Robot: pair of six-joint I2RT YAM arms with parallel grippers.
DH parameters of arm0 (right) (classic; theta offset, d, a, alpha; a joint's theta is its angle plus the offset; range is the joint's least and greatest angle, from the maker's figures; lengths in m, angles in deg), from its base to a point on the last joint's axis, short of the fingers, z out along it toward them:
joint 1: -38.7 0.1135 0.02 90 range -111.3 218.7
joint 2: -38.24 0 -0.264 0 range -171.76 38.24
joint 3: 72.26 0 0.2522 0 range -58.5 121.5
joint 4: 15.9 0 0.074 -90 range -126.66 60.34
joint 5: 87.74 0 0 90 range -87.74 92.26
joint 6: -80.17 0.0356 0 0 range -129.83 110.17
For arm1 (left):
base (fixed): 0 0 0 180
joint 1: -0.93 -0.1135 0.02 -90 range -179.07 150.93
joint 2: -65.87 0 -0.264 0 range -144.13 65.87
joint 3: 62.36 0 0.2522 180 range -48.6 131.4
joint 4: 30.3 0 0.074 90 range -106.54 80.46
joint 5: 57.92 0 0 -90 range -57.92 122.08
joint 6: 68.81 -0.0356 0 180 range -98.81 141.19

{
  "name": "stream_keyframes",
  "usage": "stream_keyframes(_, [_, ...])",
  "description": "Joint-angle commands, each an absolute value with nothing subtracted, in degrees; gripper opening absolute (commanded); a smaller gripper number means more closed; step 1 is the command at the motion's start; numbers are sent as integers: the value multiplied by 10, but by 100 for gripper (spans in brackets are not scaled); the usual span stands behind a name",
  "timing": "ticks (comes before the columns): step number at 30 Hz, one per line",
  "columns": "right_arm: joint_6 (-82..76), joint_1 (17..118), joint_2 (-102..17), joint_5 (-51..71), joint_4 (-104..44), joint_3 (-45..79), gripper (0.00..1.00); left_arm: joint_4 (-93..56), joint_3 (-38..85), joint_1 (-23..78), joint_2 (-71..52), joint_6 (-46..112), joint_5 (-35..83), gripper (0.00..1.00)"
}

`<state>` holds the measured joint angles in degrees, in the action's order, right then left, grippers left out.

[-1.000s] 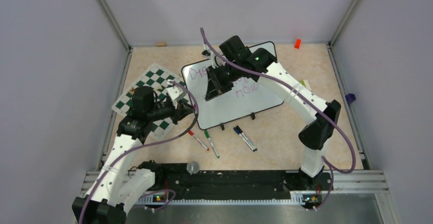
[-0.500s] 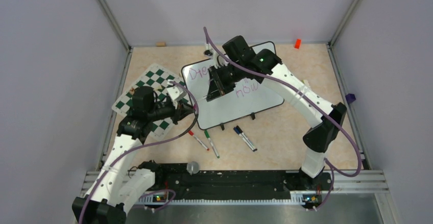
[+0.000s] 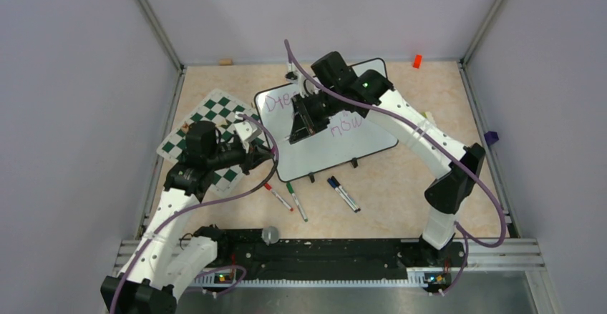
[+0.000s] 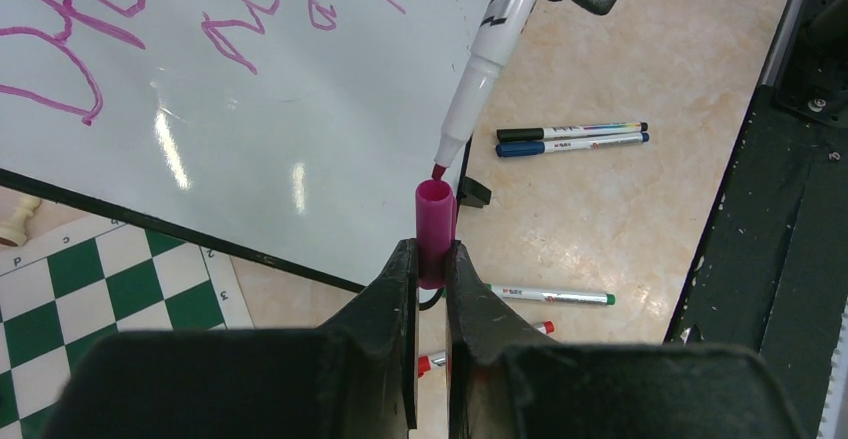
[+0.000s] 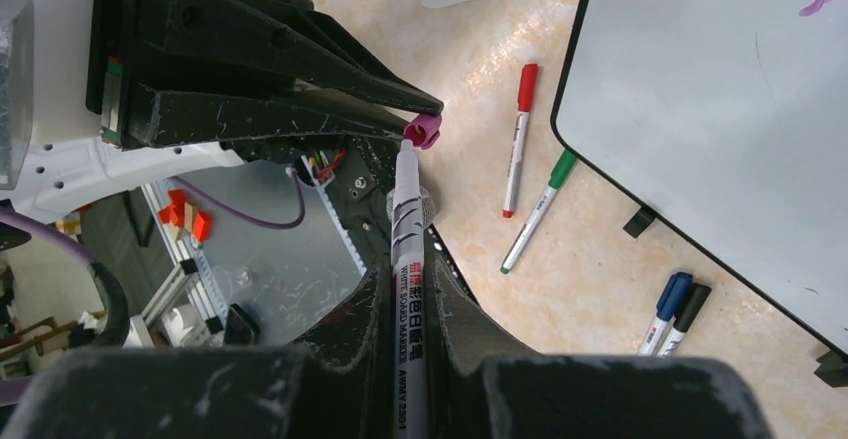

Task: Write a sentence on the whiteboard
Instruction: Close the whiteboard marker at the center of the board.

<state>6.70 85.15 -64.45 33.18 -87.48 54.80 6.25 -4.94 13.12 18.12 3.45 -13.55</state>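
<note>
From above, the whiteboard (image 3: 358,146) lies mid-table beside the chess mat (image 3: 218,106). The right arm crosses it and hides the middle of the sentence (image 3: 275,101). Loose markers (image 3: 296,201) lie near its front edge. In the left wrist view, the left gripper (image 4: 431,259) pinches a pink cap (image 4: 434,224) upright, with the marker (image 4: 492,54) tip just above its mouth. In the right wrist view, the right gripper (image 5: 410,294) is clamped on that marker's barrel.
</note>
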Motion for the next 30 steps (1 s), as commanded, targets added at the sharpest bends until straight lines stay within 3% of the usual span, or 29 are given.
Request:
stream_keyframes(1, [57,860,-623,338,-858,543,0,51,-41,135,189,33,-147,0])
stream_keyframes(30, [23,868,-665,321,-932,583,0,103,-16,154,172,-41,-129,0])
